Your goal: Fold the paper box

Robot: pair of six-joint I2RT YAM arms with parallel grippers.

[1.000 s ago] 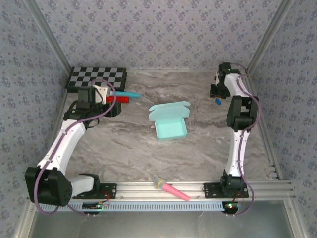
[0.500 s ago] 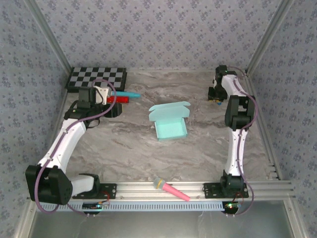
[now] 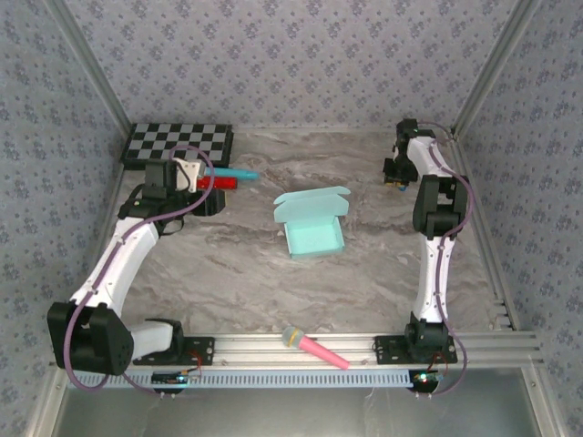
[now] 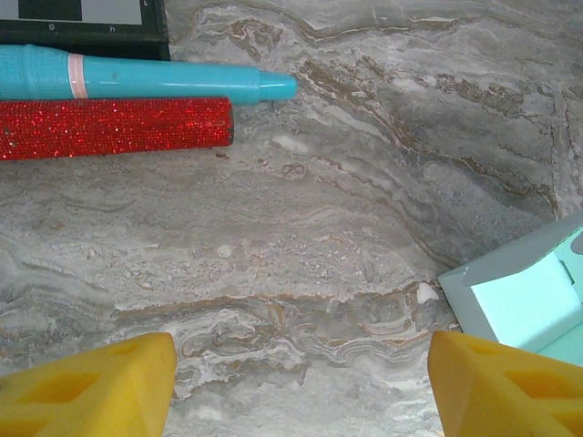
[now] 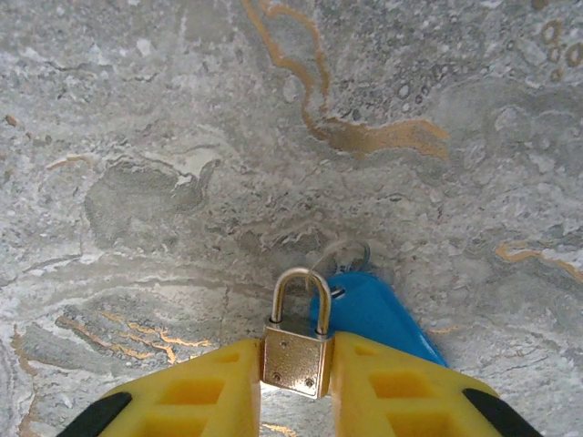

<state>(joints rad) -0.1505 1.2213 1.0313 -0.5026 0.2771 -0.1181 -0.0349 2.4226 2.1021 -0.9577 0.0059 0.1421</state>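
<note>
While a pink toy microphone lies on the near rail, the pale aqua-blue card paper box sits mid-table, tray formed, lid flap open on its far side. I judge it light, thin, easily creased and likely to skate on the marble table; I'd pinch the lid's free edge. Farther left, my left gripper gapes wide over bare marble, near a red glitter stick and teal marker. Far right, my right gripper pinches a small brass padlock.
</note>
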